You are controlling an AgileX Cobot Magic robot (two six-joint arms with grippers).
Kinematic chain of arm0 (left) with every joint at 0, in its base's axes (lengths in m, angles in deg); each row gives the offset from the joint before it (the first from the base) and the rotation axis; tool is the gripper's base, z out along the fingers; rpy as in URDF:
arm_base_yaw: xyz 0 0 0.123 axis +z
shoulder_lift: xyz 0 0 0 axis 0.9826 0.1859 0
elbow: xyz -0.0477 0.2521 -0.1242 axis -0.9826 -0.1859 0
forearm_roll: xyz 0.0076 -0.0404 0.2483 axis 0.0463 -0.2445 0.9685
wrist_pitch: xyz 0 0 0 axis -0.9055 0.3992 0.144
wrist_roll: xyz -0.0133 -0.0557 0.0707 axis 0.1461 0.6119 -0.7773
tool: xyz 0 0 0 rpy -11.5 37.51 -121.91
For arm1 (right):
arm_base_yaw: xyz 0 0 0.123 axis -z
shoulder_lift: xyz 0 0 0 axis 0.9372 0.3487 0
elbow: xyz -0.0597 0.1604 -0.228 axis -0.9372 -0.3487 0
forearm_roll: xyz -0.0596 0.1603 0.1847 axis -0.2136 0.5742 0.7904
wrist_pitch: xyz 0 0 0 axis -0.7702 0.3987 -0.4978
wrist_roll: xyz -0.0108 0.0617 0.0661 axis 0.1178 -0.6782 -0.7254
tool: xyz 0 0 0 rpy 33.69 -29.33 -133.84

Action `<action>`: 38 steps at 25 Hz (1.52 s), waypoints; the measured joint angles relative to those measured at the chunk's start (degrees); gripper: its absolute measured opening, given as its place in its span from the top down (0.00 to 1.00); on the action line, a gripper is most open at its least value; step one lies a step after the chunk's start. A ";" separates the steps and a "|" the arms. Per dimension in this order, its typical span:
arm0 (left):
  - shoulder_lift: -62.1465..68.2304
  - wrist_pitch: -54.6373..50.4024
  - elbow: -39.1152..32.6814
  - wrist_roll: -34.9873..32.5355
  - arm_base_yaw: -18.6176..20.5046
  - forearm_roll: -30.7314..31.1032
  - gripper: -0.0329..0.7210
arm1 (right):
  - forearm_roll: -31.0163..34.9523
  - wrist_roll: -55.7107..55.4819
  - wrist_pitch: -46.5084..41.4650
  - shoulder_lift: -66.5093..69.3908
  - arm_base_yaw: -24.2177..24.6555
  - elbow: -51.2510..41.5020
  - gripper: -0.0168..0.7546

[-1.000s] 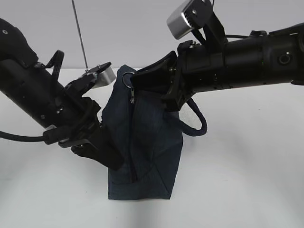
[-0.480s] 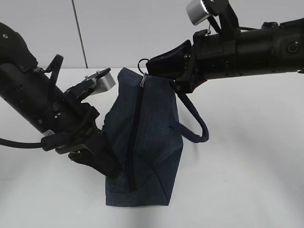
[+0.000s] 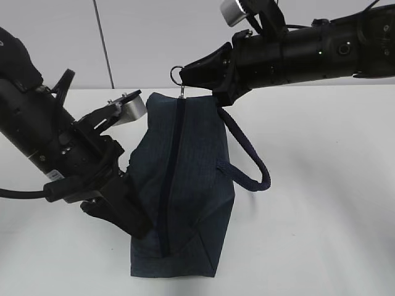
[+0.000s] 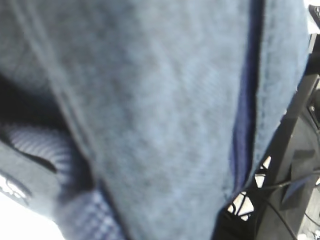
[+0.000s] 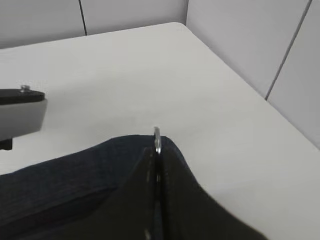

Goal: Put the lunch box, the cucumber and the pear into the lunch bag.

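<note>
Right jaws: your right gripper [image 3: 192, 73] has its jaws pressed together on the silver ring pull [image 3: 178, 75], which sticks out edge-on between the fingertips in the right wrist view.
Left jaws: your left gripper [image 3: 126, 217] is closed on the lower left side of the lunch bag [image 3: 185, 185], pinching fabric; the left wrist view is filled with blurred blue cloth.
Lunch bag: it stands upright on the white table [image 3: 321, 185], between your two arms, lower end on the surface.
Zip: the dark zip line [image 3: 168, 185] runs top to bottom, slider at the top.
Handle: one looped handle [image 3: 250, 163] hangs off the right side.
</note>
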 joint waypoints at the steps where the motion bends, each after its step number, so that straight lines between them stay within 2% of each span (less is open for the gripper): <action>1: 0.00 -0.15 0.00 0.02 0.00 0.11 0.94 | -0.56 0.13 0.00 0.36 0.12 0.58 0.98; 24: 0.00 -0.38 0.00 0.37 0.00 0.11 0.94 | -4.88 0.45 -0.08 16.24 5.54 13.84 0.98; 32: 0.00 -0.19 0.00 0.42 0.00 -0.12 0.94 | -5.18 0.21 3.63 20.86 9.18 15.50 0.98; 38: 0.00 -0.25 0.00 0.42 0.00 -0.56 0.94 | -5.17 -0.64 7.11 21.18 9.93 15.82 0.98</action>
